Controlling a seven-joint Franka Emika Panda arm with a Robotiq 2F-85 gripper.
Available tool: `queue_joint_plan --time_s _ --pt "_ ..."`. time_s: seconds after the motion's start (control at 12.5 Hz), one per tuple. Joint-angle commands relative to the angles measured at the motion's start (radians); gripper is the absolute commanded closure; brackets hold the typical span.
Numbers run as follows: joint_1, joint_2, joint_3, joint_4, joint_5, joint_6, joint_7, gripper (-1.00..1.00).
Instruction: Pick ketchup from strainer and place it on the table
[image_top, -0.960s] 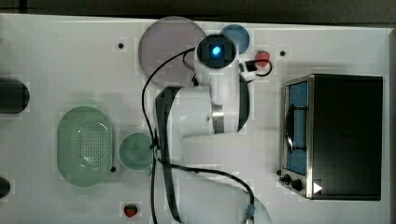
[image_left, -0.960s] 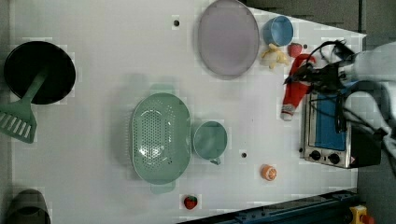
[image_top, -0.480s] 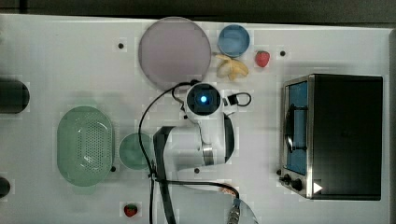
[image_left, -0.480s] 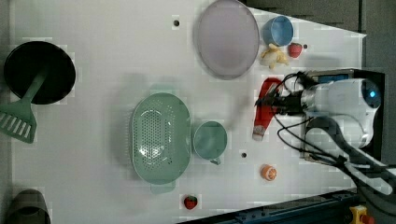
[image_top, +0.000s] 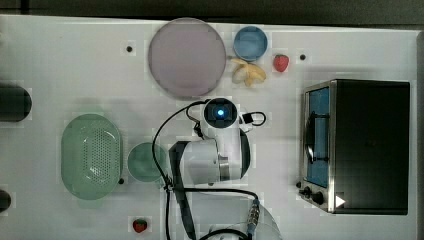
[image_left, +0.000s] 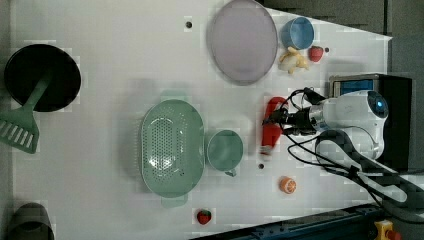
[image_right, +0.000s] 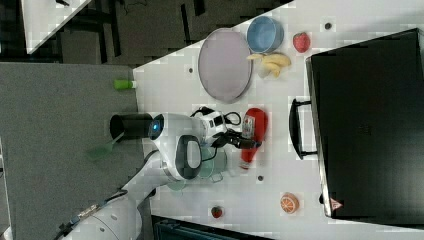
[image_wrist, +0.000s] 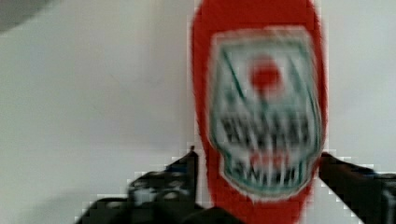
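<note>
The red ketchup (image_left: 272, 125) lies flat on the white table (image_left: 110, 60), well away from the green strainer (image_left: 171, 145), and the hand (image_wrist: 257, 168) sits right over its middle with fingers (image_wrist: 187, 163) let go, across its long side.

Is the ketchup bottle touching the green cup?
Apart. In the left view, bare white table shows between the ketchup and the green cup; the bottle lies to the left view's right of the cup.
</note>
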Motion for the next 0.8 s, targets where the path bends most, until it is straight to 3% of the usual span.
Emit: queue_joint_plan --time_s 0.08,0.4,0.8 --pt "-0.009 -0.109 0.008 0.079 0.001 0.021 -0.038 -1.00" --pt "-0.008 -0.224 0.013 0.205 0.004 -0.101 -0.029 -1.00" --pt "-0.005 -0.250 0.016 0.450 0.034 -0.416 0.065 -1.00"
